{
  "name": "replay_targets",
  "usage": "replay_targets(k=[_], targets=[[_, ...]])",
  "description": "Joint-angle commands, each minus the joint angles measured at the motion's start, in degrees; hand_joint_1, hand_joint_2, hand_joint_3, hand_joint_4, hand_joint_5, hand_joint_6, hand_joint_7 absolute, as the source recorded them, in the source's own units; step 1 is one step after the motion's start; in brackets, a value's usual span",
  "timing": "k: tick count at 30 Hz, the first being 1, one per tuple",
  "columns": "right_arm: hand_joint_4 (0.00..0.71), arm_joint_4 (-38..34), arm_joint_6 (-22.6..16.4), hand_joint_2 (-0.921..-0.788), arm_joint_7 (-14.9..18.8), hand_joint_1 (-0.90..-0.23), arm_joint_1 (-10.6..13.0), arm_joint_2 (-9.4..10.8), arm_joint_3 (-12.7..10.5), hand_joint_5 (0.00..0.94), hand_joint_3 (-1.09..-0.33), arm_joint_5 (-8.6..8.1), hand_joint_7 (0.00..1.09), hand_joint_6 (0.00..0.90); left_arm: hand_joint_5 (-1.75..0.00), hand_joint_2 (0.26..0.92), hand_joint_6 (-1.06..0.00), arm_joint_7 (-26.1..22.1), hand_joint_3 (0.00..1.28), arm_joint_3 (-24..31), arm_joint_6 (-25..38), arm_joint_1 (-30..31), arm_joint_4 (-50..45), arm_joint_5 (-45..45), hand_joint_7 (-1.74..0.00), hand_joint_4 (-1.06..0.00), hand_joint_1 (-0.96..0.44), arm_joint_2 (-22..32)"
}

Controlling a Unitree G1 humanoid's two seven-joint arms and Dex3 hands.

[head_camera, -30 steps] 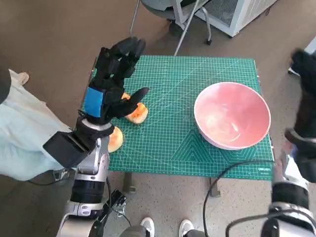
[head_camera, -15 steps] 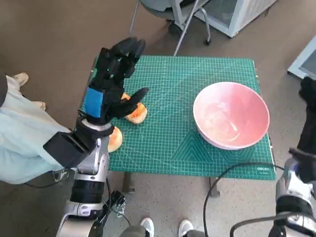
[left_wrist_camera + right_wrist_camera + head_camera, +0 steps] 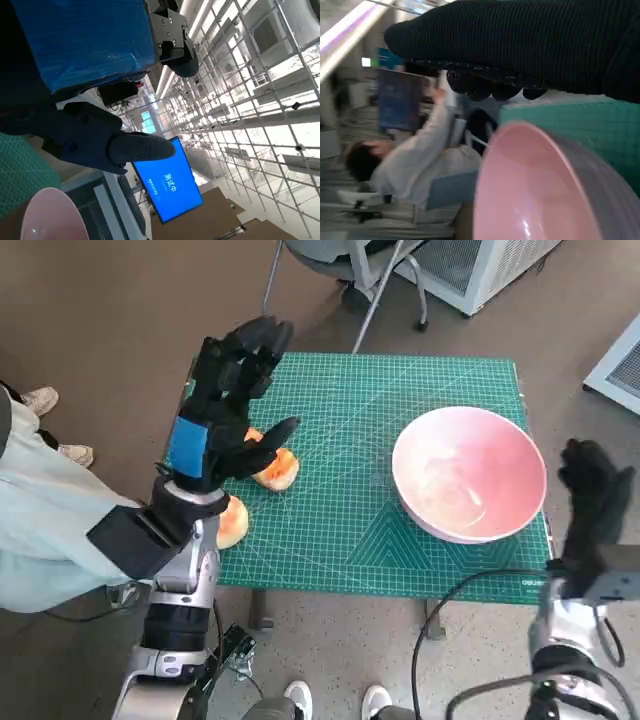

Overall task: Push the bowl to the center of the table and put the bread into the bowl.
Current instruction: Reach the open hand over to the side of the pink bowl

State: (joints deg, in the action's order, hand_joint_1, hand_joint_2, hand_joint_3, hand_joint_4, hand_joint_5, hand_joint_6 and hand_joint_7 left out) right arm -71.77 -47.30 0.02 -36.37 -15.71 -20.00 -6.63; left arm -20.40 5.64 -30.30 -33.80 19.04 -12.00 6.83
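A pink bowl (image 3: 470,487) stands on the right part of the green mat (image 3: 350,420), near the middle of its right edge. Two orange-brown bread pieces lie at the left: one bread (image 3: 277,469) further in, the other bread (image 3: 233,523) at the mat's left edge. My left hand (image 3: 225,400) is raised over the left side with fingers spread, holding nothing; its thumb overlaps the inner bread in the head view. My right hand (image 3: 594,498) stands open just off the table's right edge, beside the bowl's rim. The right wrist view shows the bowl (image 3: 535,190) close under the glove (image 3: 530,45).
A chair base (image 3: 370,280) and a white unit (image 3: 480,265) stand behind the table. A person in pale clothes (image 3: 40,520) is at the left, with shoes (image 3: 300,698) at the front. A black cable (image 3: 450,610) hangs below the table's front edge. Another person (image 3: 410,160) shows in the right wrist view.
My right hand has come down from the far right edge of the picture and moved in toward the bowl's right side. Left hand, bread and bowl have stayed put.
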Motion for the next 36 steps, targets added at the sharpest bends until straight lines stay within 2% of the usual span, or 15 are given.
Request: replay_targets(k=[1,6,10,14,19,25,28,33,36], targets=[[0.343,-1.76,3.6,-0.921,-1.15,-0.491,-1.89,2.31,0.08,0.011,-0.751,-0.09,0.52,0.187,-0.01,0.921,-0.1,0.01,0.29,0.25,-0.01,0.03,0.14,0.16,-0.71,-0.34,-0.33,0.71],[0.357,-2.4,6.32,-0.921,-2.26,-0.463,-4.2,3.51,0.18,0.016,-0.762,0.13,0.53,0.197,-0.01,0.921,-0.1,0.07,0.29,0.37,0.06,0.28,-0.08,0.26,-0.71,-0.34,-0.34,1.1],[0.365,-2.46,6.84,-0.921,-2.43,-0.456,-4.55,3.64,0.14,0.018,-0.767,0.2,0.53,0.198,-0.01,0.921,-0.1,0.1,0.29,0.33,0.07,0.32,-0.12,0.21,-0.71,-0.34,-0.34,1.19],[0.361,-3.25,10.2,-0.921,-2.29,-0.448,-8.37,5.26,0.1,0.013,-0.8,-0.1,0.54,0.195,-0.01,0.921,-0.12,-0.25,0.29,0.7,0.24,1.21,-0.74,-0.46,-0.68,-0.35,-0.34,1.67],[0.313,-3.59,12.08,-0.921,-1.97,-0.445,-10.16,5.94,-0.16,0.002,-0.823,-0.22,0.56,0.165,-0.01,0.921,-0.15,-0.18,0.28,0.81,0.45,2.04,-1.54,-0.72,-0.63,-0.36,-0.35,1.92],[0.289,-3.96,14.58,-0.921,-1.21,-0.449,-12.54,7.01,-1.32,0.001,-0.831,-1.28,0.59,0.135,-0.01,0.921,-0.16,0.22,0.28,1.08,0.48,2.71,-2.02,-0.47,-0.6,-0.36,-0.35,2.19],[0.29,-4.1,16.0,-0.921,-0.63,-0.457,-13.88,7.88,-2.47,0.002,-0.826,-2.39,0.59,0.13,-0.01,0.921,-0.17,0.4,0.28,1.21,0.5,3.18,-2.43,-0.38,-0.58,-0.36,-0.35,2.21],[0.321,-4.28,18.06,-0.921,-0.28,-0.471,-15.85,9.32,-4.11,0.016,-0.781,-3.99,0.6,0.128,-0.01,0.921,-0.18,0.74,0.28,1.26,0.16,3.75,-2.75,0.06,-0.56,-0.36,-0.36,2.11],[0.329,-4.42,19.11,-0.921,-0.9,-0.476,-16.84,10.17,-4.44,0.018,-0.757,-3.88,0.61,0.127,-0.01,0.921,-0.19,1.15,0.27,1.23,0.02,4.0,-2.97,0.59,-0.56,-0.36,-0.36,2.11]])
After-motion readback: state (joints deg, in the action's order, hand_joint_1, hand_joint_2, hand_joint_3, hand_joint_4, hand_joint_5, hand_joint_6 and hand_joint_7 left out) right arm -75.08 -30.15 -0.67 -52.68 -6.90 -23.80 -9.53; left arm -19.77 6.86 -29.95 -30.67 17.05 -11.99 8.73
